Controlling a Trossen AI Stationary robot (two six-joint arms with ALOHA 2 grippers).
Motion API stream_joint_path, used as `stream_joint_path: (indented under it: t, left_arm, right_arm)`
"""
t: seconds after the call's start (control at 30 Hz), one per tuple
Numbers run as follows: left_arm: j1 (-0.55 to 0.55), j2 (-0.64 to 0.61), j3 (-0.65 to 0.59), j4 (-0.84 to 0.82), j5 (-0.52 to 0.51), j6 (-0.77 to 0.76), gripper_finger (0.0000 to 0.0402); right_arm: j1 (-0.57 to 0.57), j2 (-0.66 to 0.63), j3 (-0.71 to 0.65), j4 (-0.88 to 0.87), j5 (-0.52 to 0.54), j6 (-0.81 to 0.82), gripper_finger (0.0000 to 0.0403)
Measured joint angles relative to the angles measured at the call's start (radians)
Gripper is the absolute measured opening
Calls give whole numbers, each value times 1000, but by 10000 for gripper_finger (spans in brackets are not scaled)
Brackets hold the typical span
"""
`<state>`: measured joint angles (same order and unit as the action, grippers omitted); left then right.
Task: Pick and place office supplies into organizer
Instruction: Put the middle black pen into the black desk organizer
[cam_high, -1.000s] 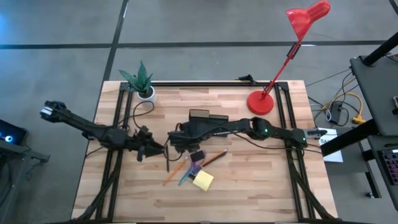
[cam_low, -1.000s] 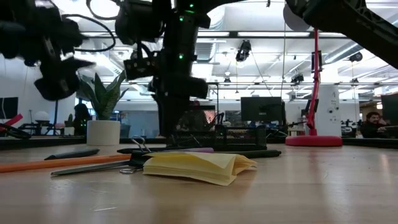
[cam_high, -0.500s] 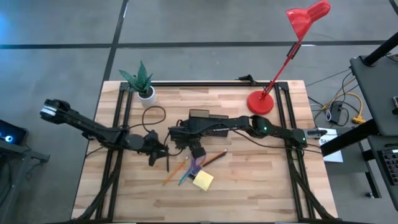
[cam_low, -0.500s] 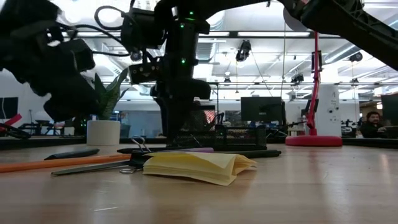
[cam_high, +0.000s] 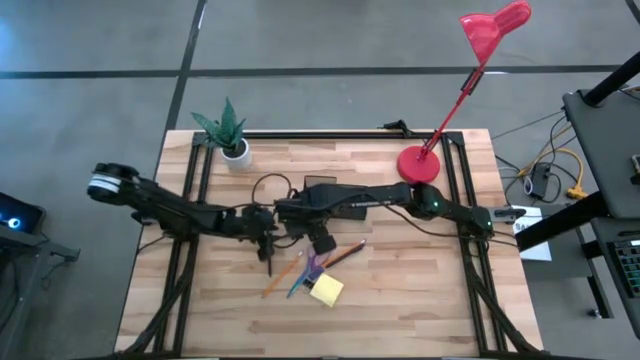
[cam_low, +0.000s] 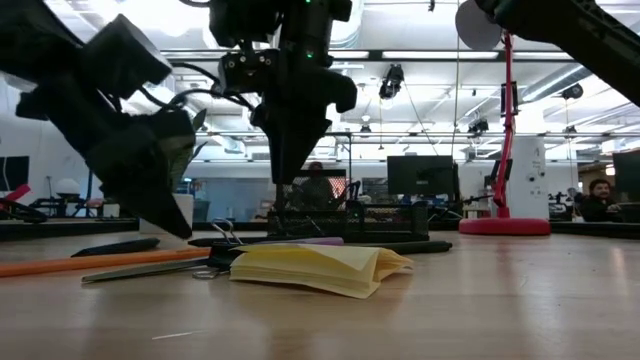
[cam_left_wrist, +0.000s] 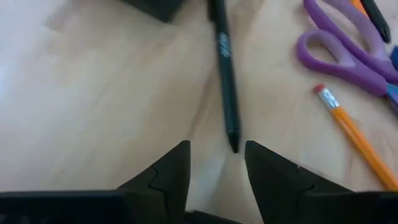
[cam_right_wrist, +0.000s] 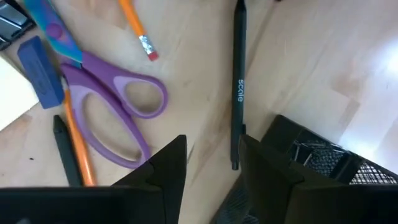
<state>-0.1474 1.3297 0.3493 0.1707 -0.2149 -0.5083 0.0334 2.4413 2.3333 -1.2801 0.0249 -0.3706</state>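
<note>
The thin black pen (cam_left_wrist: 225, 74) lies flat on the light wooden table (cam_high: 420, 290), just in front of the black mesh rectangular organizer (cam_high: 322, 187) and not yet in it. Over the last second the left gripper (cam_high: 266, 236) has travelled in from the left side of the table toward the organizer and dropped low; it now sits directly at the pen's near end. In the left wrist view its two dark fingers (cam_left_wrist: 168, 171) stand apart, with the pen tip lying in the gap between them. Nothing is pinched. Judgement: this is the approach to a grasp, and the pick itself remains to be done.

The right gripper (cam_high: 318, 238) hangs just in front of the organizer, over the same pen's far end. Its fingers (cam_right_wrist: 163, 168) are parted and hold nothing. It has shifted only slightly in that second.

Further in front of the organizer lie the purple-handled scissors (cam_right_wrist: 118, 112), two orange pencils (cam_right_wrist: 135, 28), a small blue block (cam_right_wrist: 38, 62) and the square yellow sticky-note pad (cam_high: 326, 290), all outside the organizer.
</note>
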Motion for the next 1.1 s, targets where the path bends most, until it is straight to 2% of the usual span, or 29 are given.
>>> stream_joint_path:
  t: [0.2,0.7,1.0,1.1]
  left_arm:
    - [-2,59,53,7,34,2,109]
    - [24,132,84,13,8,68,103]
    - [25,135,86,12,19,97,27]
    - [26,135,86,14,36,97,15]
  right_arm:
    - [2,0,-2,2,0,16,137]
    - [1,0,-17,39,-8,-3,125]
    - [-6,0,-62,69,-10,-19,102]
    - [-12,0,-66,92,-10,-19,95]
